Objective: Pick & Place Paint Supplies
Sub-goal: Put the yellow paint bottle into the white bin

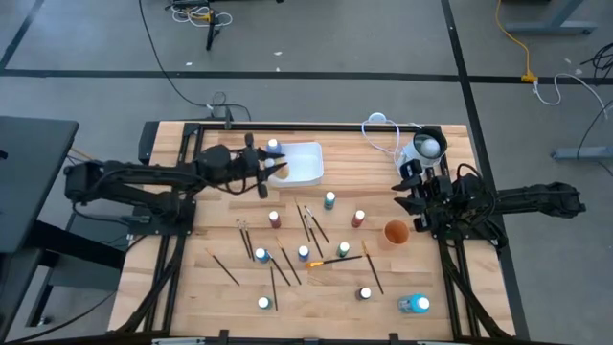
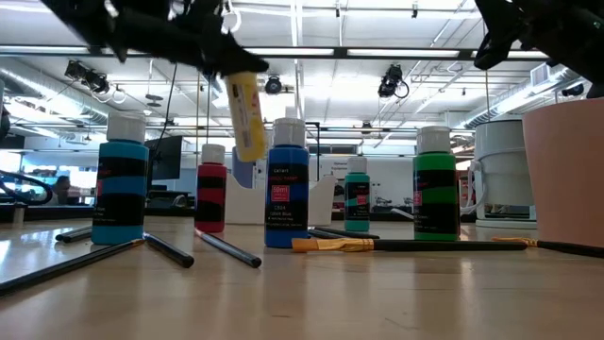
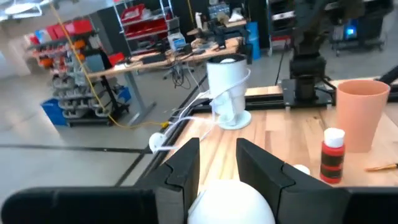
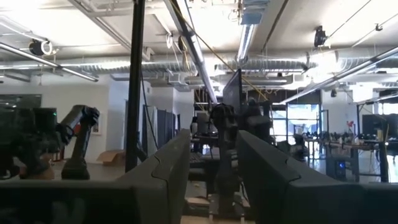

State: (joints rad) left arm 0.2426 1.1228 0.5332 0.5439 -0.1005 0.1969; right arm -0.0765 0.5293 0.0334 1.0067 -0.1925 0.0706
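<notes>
A yellow bottle, white-capped, hangs tilted in the left gripper, clamped above the white tray's edge. Only the low view shows its colour. The right gripper, empty with fingers parted, hovers near the orange cup.

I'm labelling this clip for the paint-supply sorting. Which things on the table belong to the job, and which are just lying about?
Job:
- yellow bottle, held in the left tool over the white tray
- other bottles, e.g. the blue one
- brushes
- orange-handled brush

Lying about:
- orange cup
- white round container with its cable
- right tool, waiting, holds nothing
</notes>
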